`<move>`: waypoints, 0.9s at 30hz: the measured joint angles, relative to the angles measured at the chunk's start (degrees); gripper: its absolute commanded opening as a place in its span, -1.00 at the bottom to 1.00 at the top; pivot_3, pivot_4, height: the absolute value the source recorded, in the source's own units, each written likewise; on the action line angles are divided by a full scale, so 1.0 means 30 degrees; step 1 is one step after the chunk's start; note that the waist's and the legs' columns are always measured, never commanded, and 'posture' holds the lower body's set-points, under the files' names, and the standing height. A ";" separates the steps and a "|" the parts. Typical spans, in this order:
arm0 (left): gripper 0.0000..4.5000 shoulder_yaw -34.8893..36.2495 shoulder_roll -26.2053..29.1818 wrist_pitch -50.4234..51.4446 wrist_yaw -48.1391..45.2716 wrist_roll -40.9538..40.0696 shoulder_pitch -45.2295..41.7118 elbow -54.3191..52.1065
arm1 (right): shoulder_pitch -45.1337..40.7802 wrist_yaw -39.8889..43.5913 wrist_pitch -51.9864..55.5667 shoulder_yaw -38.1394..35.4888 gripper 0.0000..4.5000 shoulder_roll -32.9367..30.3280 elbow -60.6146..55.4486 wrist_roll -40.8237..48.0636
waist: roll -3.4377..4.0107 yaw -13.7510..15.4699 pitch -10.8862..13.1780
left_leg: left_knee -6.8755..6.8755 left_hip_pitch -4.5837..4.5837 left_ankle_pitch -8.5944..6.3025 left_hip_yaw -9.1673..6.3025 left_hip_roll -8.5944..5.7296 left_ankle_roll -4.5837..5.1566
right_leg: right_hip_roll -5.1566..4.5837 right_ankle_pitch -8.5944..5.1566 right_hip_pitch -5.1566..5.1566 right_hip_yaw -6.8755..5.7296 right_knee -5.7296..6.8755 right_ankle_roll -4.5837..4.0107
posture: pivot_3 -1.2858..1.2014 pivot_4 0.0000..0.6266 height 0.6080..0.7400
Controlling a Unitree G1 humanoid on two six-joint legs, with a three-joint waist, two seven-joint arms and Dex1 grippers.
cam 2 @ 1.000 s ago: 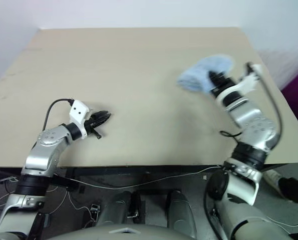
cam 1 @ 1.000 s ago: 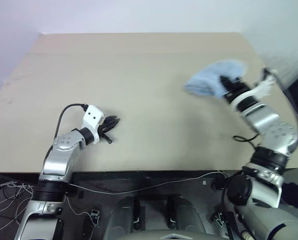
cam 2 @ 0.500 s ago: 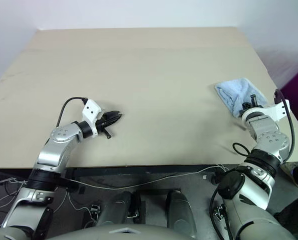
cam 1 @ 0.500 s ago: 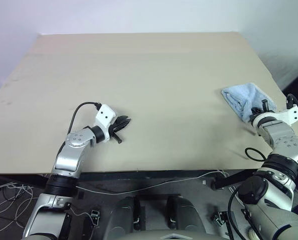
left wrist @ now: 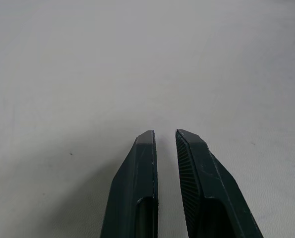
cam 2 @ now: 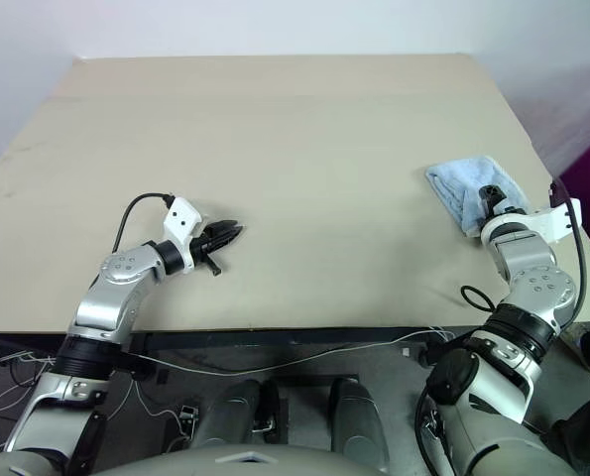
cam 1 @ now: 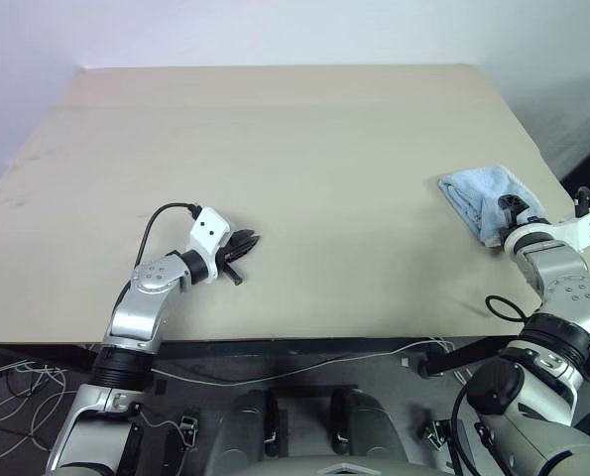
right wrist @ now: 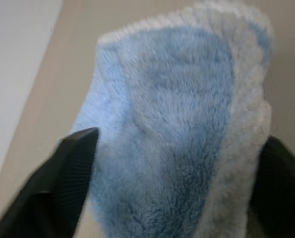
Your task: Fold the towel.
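The towel (cam 1: 485, 199) lay folded near the table's (cam 1: 304, 159) right edge. The right gripper (right wrist: 177, 183) straddled it, jaws wide apart. The left gripper (left wrist: 165, 136), jaws nearly together, held nothing.

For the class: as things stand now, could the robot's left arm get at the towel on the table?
Probably not easily. The towel lies folded by the table's right edge, right at the open right pincer. The left pincer sits far across bare tabletop; nothing blocks it, but the stretch looks long.
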 measured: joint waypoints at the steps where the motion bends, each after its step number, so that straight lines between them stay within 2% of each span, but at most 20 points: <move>1: -0.70 -0.0002 -0.0005 -0.0009 -0.0016 0.0000 0.0000 0.0005 | 0.0115 -0.0157 -0.0010 0.0003 0.99 0.0063 -0.0230 0.0075 | 0.0001 0.0002 0.0000 | 0.0000 0.0000 0.0000 0.0000 0.0000 0.0000 | 0.0000 0.0000 0.0000 0.0000 0.0000 0.0000 | 0.03 -0.52 1.00; 6: -0.70 0.0005 -0.0023 -0.0107 -0.0073 0.0001 -0.0022 0.0349 | 0.0691 -0.0683 -0.0671 0.0121 0.99 0.0130 -0.1505 -0.0058 | 0.0004 0.0006 -0.0001 | 0.0000 0.0000 -0.0001 0.0000 -0.0003 0.0001 | -0.0002 0.0000 0.0000 0.0001 0.0001 0.0001 | 0.03 -0.52 1.00; 15: -0.70 0.0351 -0.0141 -0.0826 0.1010 0.0263 -0.0590 0.1528 | 0.2103 0.1402 -0.2825 0.4754 0.99 -0.1716 -0.3870 -0.4748 | 0.0004 -0.0063 -0.0002 | 0.0000 0.0006 -0.0001 0.0000 0.0001 0.0002 | 0.0006 -0.0003 -0.0003 0.0009 0.0005 0.0005 | 0.03 -0.52 1.00; 18: -0.70 0.0797 -0.0050 -0.1004 0.1393 0.0269 -0.0588 0.1664 | 0.2256 0.3268 -0.3523 0.7025 0.99 -0.1947 -0.4303 -0.6294 | 0.0006 -0.0069 -0.0001 | 0.0000 0.0008 0.0000 0.0001 0.0007 0.0000 | 0.0013 -0.0003 -0.0005 0.0009 0.0007 0.0005 | 0.03 -0.52 1.00; 23: -0.70 0.2140 0.0275 -0.1067 0.2211 0.0126 -0.0217 0.1658 | 0.2769 0.8297 -0.4938 1.2927 0.99 -0.2472 -0.5719 -0.8894 | 0.0002 -0.0060 -0.0002 | 0.0003 0.0009 -0.0001 -0.0004 0.0010 0.0002 | 0.0014 -0.0005 -0.0004 0.0008 0.0006 0.0008 | 0.03 -0.52 1.00; 27: -0.70 0.3081 0.0464 -0.0529 0.2298 -0.0402 0.1483 0.0617 | 0.3439 1.1417 -0.6417 1.6267 0.99 -0.2475 -0.5833 -1.0890 | -0.0004 0.0073 -0.0001 | 0.0030 -0.0003 0.0001 -0.0005 -0.0010 -0.0002 | -0.0011 -0.0004 0.0013 0.0001 -0.0007 0.0010 | 0.03 -0.52 1.00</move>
